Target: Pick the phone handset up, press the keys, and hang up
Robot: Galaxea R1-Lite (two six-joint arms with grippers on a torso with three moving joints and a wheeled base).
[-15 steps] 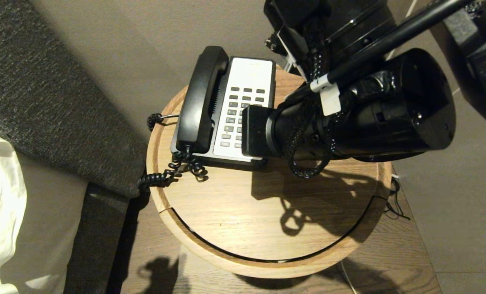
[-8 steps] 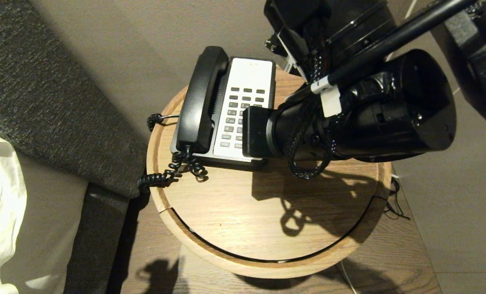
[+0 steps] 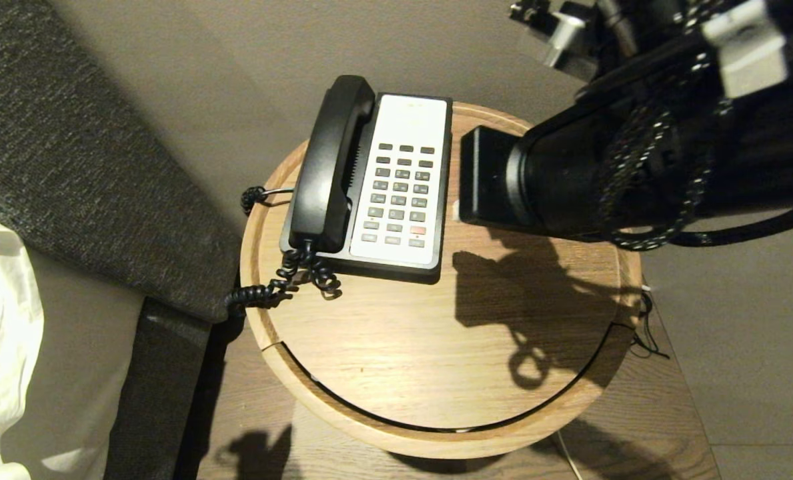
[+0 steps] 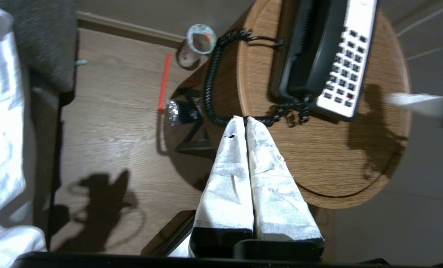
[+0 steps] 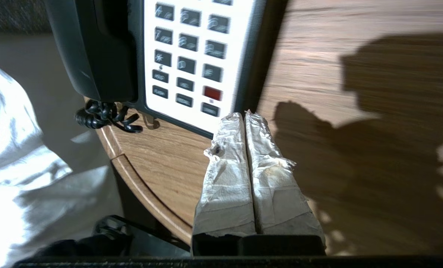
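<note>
**Handset cradled, both grippers clenched and empty, right gripper beside the keypad.**

The phone handset [image 3: 329, 167] lies seated on the phone base [image 3: 429, 270], at the 10 o'clock part of the round wooden table [image 3: 436, 360]. Its long axis runs 12 to 6 o'clock, tilted slightly toward 1, with the coiled cord [image 3: 283, 283] leaving the 6 o'clock end. The keys [image 3: 399, 193] sit at its 3 o'clock side. The right gripper [image 5: 245, 117], fingers pressed together, hovers at the faceplate's 5 o'clock corner, touching nothing. The left gripper [image 4: 245, 121], likewise clenched on nothing, hangs near the cord. Judged step: the pick-up. To do it well, open the jaws, align them across the handset's narrow middle, then lift straight up to spare the cord.
</note>
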